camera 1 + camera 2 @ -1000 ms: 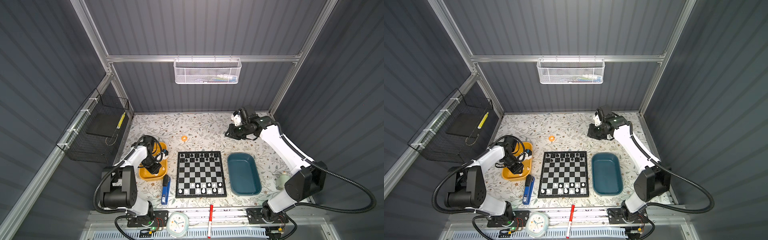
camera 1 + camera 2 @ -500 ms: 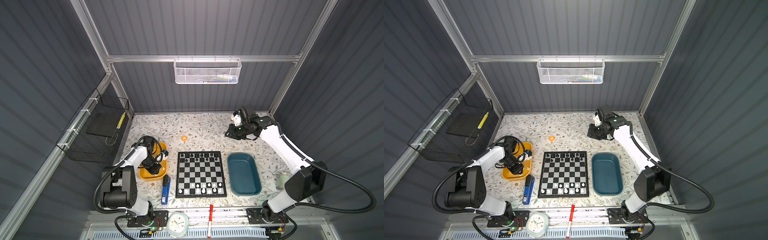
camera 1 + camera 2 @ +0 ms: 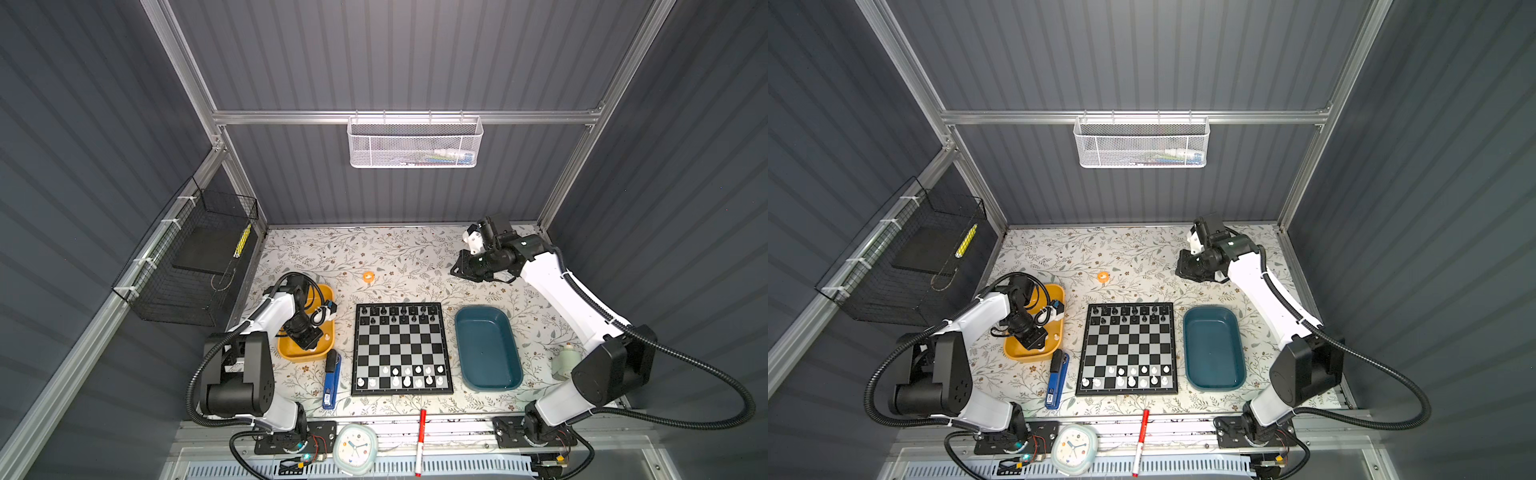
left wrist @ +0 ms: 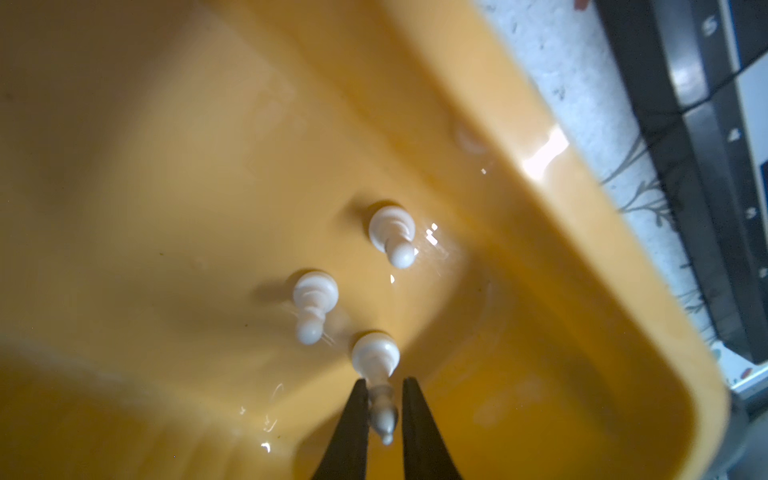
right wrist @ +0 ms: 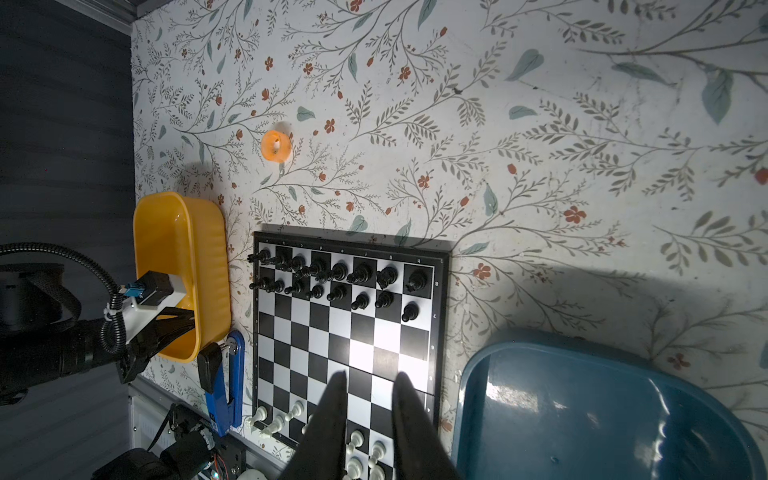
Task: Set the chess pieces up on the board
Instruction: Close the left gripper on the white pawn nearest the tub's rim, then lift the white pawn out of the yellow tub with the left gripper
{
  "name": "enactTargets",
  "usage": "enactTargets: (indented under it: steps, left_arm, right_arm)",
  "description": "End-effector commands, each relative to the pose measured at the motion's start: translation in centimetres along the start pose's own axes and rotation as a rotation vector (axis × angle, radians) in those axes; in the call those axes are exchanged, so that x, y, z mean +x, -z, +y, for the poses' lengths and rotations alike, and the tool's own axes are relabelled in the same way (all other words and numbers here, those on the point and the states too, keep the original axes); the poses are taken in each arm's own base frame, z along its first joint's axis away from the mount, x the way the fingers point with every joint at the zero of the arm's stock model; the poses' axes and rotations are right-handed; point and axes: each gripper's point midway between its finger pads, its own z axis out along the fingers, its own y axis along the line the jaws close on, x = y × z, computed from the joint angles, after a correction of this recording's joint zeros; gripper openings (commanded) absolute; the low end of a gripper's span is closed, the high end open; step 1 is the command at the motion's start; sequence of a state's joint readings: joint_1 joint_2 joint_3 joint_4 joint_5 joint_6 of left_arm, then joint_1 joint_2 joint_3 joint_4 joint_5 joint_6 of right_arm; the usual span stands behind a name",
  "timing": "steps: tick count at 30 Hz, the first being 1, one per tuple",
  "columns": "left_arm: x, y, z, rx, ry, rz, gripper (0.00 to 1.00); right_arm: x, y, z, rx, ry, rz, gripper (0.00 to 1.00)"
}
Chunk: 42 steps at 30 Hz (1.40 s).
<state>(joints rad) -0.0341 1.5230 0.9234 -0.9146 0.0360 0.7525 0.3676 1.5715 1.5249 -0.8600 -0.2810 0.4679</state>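
Now, left jaws: astride a white bishop (image 4: 376, 365) lying in the yellow tray (image 4: 166, 166); gripped or not, you cannot tell.
Right jaws: slightly parted, empty, raised over the desk (image 3: 332, 257) beyond the teal tray (image 3: 486, 353).
Tray: two white pawns (image 4: 392, 235) beside your bishop.
Board (image 3: 402, 349): black pieces (image 3: 399, 314) across far rows, white pieces (image 3: 405, 376) partly filling near rows.

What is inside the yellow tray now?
Three white chess pieces are in the yellow tray; one sits between the fingers of the left gripper. In both top views the left arm covers part of its floor.
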Motion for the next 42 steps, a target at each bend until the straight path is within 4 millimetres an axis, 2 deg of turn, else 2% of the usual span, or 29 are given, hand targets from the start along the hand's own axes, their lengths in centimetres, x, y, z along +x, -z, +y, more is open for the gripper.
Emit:
enactTargets:
  steps: [1,12,29,42]
  left_arm:
    - [0.1,0.2,-0.3,-0.002,-0.023,-0.004,0.17]
    - [0.1,0.6,-0.2,-0.015,-0.016,-0.006,0.12]
    - [0.4,2.3,0.3,-0.061,-0.035,0.003,0.11]
    - [-0.6,3.7,1.1,-0.077,-0.03,-0.01,0.11]
  right_arm:
    - [0.1,0.6,-0.1,0.003,0.001,-0.015,0.23]
    - [0.0,0.4,0.0,-0.002,0.003,-0.015,0.23]
    - [-0.1,-0.1,0.0,-0.012,0.014,-0.022,0.23]
    - [-0.3,-0.5,0.1,-0.024,0.026,-0.019,0.23]
